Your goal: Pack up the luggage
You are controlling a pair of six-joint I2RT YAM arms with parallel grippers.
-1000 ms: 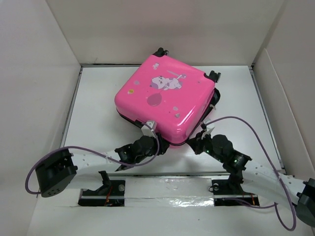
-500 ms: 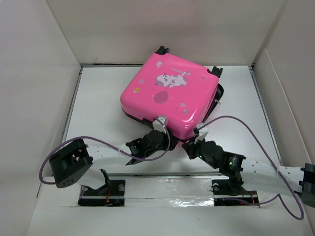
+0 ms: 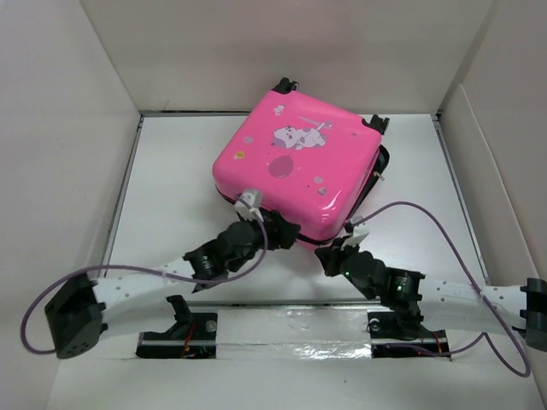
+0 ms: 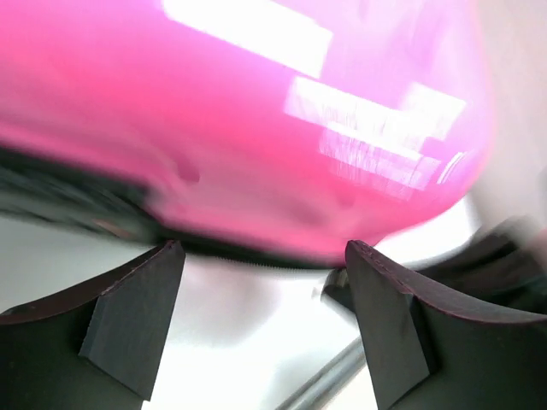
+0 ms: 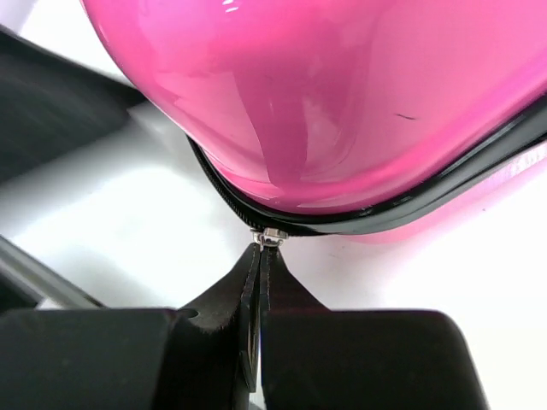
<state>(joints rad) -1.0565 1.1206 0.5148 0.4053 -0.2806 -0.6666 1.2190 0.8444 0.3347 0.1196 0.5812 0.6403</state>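
Observation:
The hot-pink luggage (image 3: 299, 162) lies flat on the white table, lid down, white cartoon animal and balloon facing up, black wheels at its far corners. Its black zipper (image 5: 410, 201) runs along the seam. My right gripper (image 5: 261, 249) is shut on the small metal zipper pull (image 5: 269, 237) at the near rounded corner, and it shows in the top view (image 3: 335, 254). My left gripper (image 4: 261, 256) is open and empty just in front of the near edge of the luggage (image 4: 256, 128), its fingers (image 4: 137, 307) apart, and it shows in the top view (image 3: 286, 232).
White walls (image 3: 60, 128) enclose the table on the left, back and right. A cable (image 3: 427, 218) loops from the right arm over the table. Both arm bases sit on a taped strip (image 3: 291, 329) at the near edge.
The left arm has risen, its gripper now lying against the near edge of the luggage. The right gripper has slid slightly along the near corner. The luggage shifted a little.

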